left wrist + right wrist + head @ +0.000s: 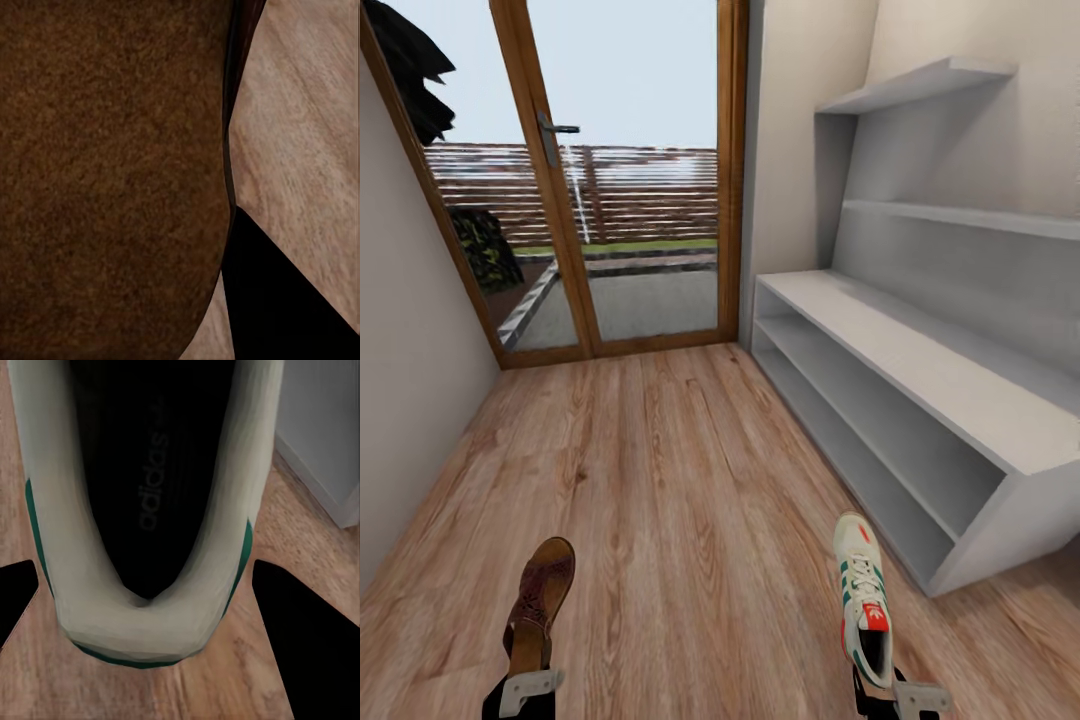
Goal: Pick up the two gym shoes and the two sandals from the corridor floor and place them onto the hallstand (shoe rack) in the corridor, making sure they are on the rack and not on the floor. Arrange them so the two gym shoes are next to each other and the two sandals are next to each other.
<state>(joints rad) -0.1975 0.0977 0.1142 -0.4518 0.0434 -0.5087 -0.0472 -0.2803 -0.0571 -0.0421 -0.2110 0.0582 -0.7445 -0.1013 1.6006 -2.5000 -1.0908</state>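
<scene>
While my right gripper (pixel 890 690) pinches the gym shoe (pixel 863 596) and my left gripper (pixel 525 690) the sandal (pixel 540 600), I should lift both above the hallstand (pixel 920 370) bench ahead-right of them.

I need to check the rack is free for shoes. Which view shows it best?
The head view: the rack shows along the right wall with its bench top, two open shelf levels and two wall shelves, all bare. The right wrist view catches just a grey corner of it beyond the sneaker.
</scene>
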